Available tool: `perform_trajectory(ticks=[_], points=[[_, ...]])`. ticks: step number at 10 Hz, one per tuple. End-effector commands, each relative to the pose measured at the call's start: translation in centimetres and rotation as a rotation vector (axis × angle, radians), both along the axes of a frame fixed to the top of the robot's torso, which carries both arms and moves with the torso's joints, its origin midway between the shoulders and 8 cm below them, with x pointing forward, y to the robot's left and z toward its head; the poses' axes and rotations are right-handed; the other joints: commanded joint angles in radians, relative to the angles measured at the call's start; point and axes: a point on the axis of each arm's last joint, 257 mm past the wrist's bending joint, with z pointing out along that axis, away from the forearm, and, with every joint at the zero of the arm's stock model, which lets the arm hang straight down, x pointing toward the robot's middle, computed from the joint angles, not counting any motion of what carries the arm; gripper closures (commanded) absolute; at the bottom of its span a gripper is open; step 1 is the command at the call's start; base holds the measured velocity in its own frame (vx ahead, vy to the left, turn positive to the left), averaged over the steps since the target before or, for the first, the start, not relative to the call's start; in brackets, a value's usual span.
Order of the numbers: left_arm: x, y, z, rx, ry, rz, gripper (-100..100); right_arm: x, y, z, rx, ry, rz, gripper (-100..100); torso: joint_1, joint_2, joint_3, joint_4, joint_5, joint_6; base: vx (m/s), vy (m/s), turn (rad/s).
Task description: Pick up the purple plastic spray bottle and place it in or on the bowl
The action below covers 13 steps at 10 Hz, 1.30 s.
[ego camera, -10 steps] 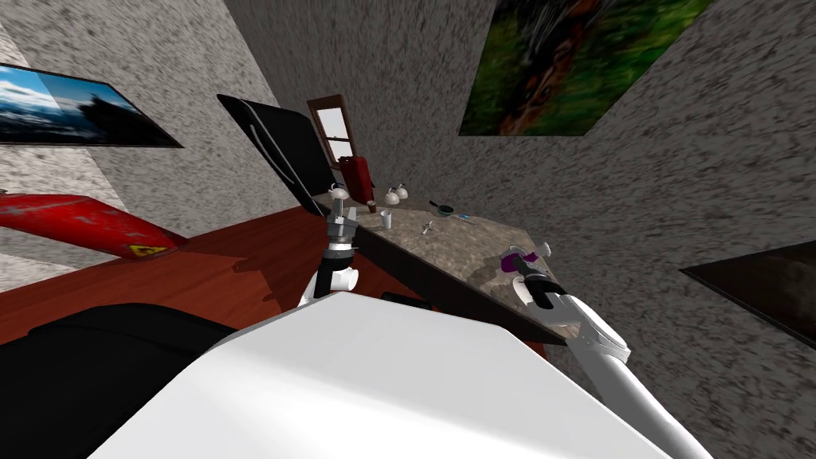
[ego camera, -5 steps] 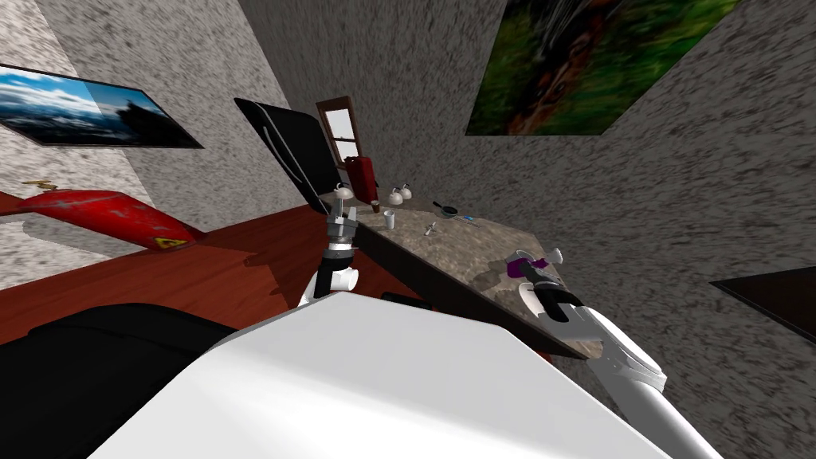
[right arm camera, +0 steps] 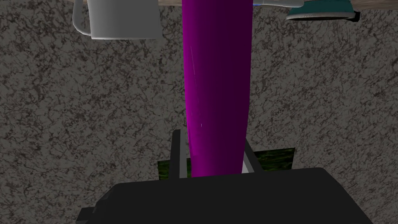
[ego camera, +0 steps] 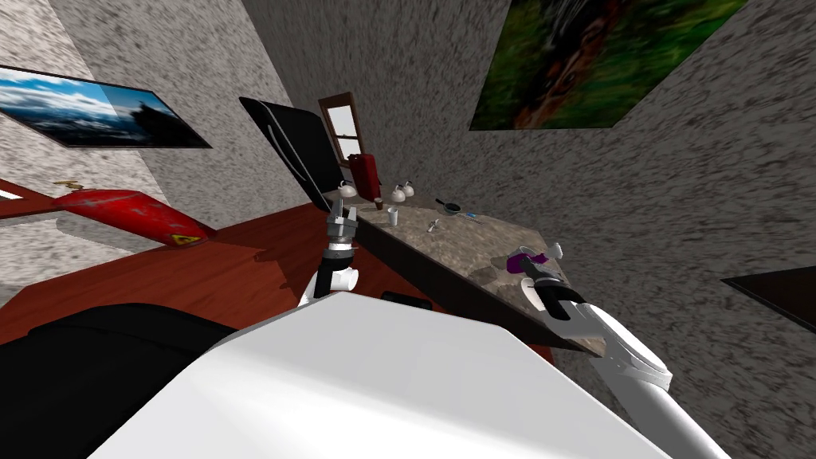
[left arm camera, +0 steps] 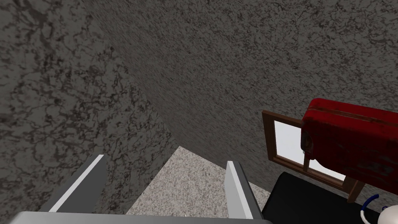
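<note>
While the left gripper (left arm camera: 165,159) stands wide, the right gripper (right arm camera: 213,137) clamps the purple bottle (right arm camera: 215,77) — squarely between its jaws.

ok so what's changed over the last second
Very little. The whole head view has shifted slightly sideways, which is my own move, not the things'. The right gripper stays shut on the purple spray bottle, close by the white mug over the table, as before. The left gripper stays open, raised beside the table's edge.
</note>
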Motion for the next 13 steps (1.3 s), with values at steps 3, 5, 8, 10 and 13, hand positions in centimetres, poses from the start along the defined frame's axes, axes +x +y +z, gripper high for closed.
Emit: perform_trajectory(ticks=[3, 5, 8, 10, 13], points=[[0.0, 0.0, 0.0, 0.000, 0.000, 0.000, 0, 0.6, 1.4, 3.1, -0.056, -0.027, 0.049, 100, -0.001, -0.001, 0.000, 0.000, 0.000, 0.000, -0.145, 0.020, 0.003], [0.0, 0.0, 0.0, 0.000, 0.000, 0.000, 0, 0.9, 2.0, 4.3, -0.079, -0.039, 0.070, 100, -0.001, 0.001, 0.001, 0.001, 0.001, 0.000, -0.138, 0.021, 0.002], [0.0, 0.0, 0.0, 0.000, 0.000, 0.000, 0, 1.2, 3.1, 6.1, -0.109, -0.055, 0.102, 100, 0.000, -0.001, 0.000, 0.001, 0.001, -0.001, -0.109, 0.020, 0.003], [0.0, 0.0, 0.0, 0.000, 0.000, 0.000, 0, 1.6, 4.3, 7.7, -0.133, -0.069, 0.138, 100, 0.001, -0.001, 0.000, 0.001, 0.001, -0.001, -0.131, 0.036, -0.001], [0.0, 0.0, 0.0, 0.000, 0.000, 0.000, 0, 1.5, 4.5, 8.3, -0.114, -0.061, 0.150, 100, 0.002, -0.002, -0.001, 0.001, 0.001, 0.000, -0.076, 0.040, -0.047]])
